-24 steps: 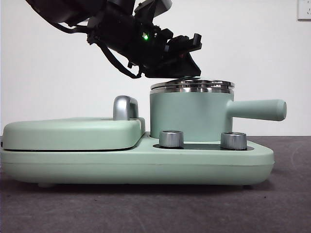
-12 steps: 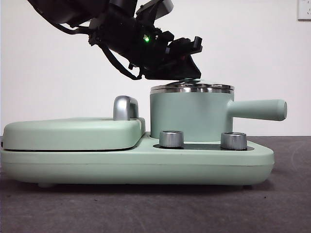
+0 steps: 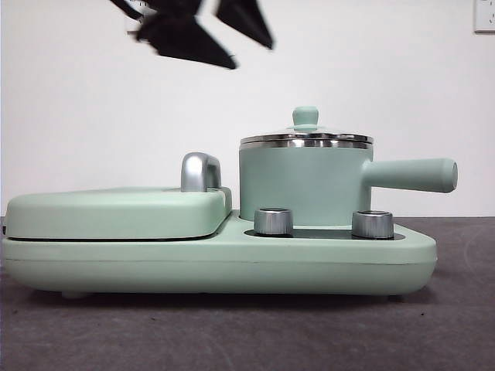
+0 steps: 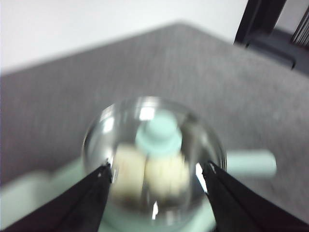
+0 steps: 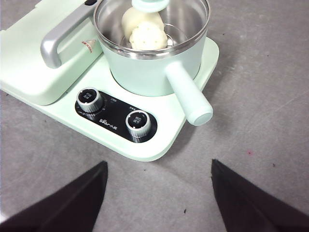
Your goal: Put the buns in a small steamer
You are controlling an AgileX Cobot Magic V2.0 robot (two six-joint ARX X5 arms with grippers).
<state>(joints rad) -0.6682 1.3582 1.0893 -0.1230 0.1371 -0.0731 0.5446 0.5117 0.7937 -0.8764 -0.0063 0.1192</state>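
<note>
Grey, felt-like surface [image 5: 270, 72] under everything, lightly speckled, one small pink speck near the right hand; plain white wall [image 3: 402, 93] behind, corner of a white wall plate [image 3: 485, 15] top right in front view, dark frame of some kind [image 4: 270, 29] at the surface's far edge in left wrist view. Mint-green two-station cooker base [image 3: 232, 259] flat on the surface, two steel dials [image 5: 115, 112] on a black panel at its front. Small mint-green cylindrical steamer pot with steel rim [image 3: 305, 185] seated on the base behind the dials, long straight handle [image 3: 410, 175] pointing sideways. Glass lid with green knob [image 3: 305, 117] closed on the rim. Two soft white buns [image 5: 143, 30] inside the pot, side by side, seen through the glass; smooth one and pleated one hard to tell apart in the left wrist blur. Flat mint-green griddle with silver handle [image 3: 116, 210] shut, just beside the pot. Left hand [image 4: 157, 176] above the lid, well clear of the knob, jaws spread wide, nothing held; blurred dark shapes at top of front view. Right hand [image 5: 159, 169] over bare surface in front of the cooker, jaws wide apart, nothing held.
</note>
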